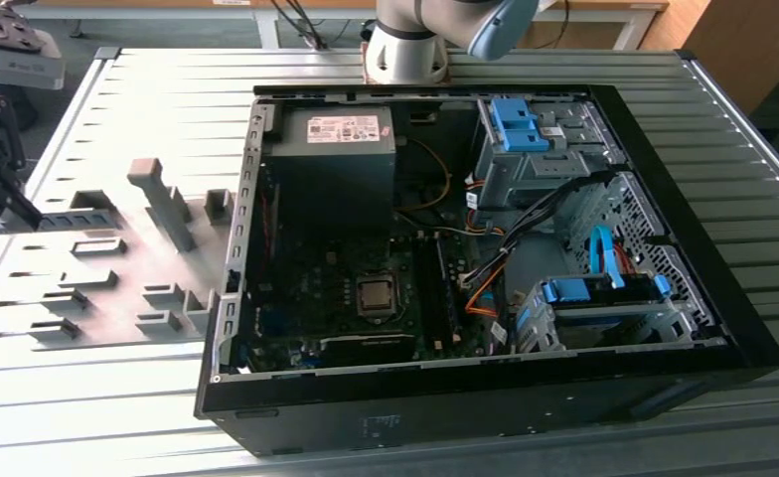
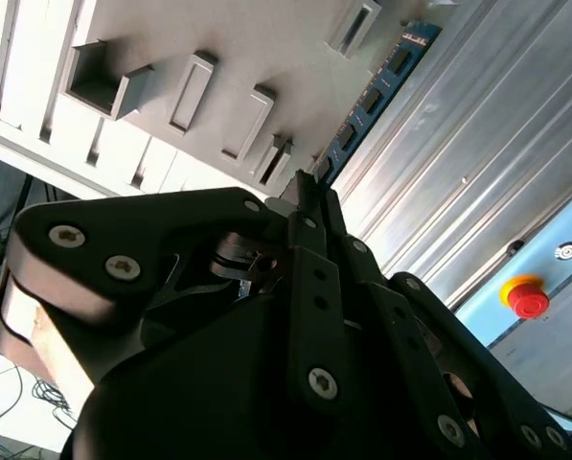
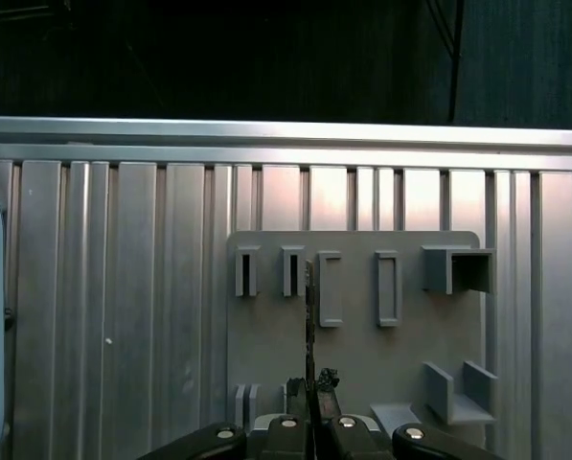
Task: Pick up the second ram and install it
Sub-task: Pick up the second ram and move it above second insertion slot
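The second ram [image 2: 377,91] is a thin blue board with dark chips. My gripper [image 2: 309,187] is shut on one end of it. In the first wrist view the ram [image 3: 309,316] shows edge-on as a dark line running out from the gripper [image 3: 312,388] over the grey holder plate [image 3: 362,355]. In the exterior view the gripper [image 1: 12,214] hangs at the far left above the holder plate [image 1: 111,298], and the ram [image 1: 78,221] sticks out toward the open computer case [image 1: 707,338]. The motherboard's long black slot strips [image 1: 436,288] lie inside the case.
Grey holder blocks stand on the plate, one of them a tall post [image 1: 158,199]. The case holds a power supply [image 1: 330,149], a processor socket [image 1: 377,295], blue drive cages [image 1: 523,124] and loose cables. The arm's base [image 1: 409,50] sits behind the case. A red stop button [image 2: 525,297] is beside the table.
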`<control>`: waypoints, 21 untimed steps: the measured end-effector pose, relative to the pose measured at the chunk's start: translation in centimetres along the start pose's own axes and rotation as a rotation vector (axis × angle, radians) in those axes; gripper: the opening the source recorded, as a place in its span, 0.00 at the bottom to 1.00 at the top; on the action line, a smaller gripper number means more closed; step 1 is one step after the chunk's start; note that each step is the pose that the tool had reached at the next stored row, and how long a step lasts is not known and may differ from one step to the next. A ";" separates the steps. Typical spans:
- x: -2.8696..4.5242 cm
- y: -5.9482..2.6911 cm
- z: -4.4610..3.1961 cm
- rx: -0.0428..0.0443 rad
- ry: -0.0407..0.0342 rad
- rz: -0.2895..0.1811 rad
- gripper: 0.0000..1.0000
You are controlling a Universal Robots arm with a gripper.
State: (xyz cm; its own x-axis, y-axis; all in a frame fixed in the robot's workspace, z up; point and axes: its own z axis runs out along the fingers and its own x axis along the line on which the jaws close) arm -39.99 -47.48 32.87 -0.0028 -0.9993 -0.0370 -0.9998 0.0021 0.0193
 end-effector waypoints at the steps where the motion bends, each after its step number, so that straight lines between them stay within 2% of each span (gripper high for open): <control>1: 0.00 0.00 -0.12 0.0000 0.0001 0.000 0.14; 7: -0.04 0.02 -0.98 -0.0001 0.0000 0.000 0.14; 21: -0.13 0.07 -3.52 -0.0001 0.0001 0.000 0.14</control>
State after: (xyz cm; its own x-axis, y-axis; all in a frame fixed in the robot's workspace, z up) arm -39.99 -47.48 36.40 -0.0028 -0.9993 -0.0370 -0.9998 0.0021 0.0194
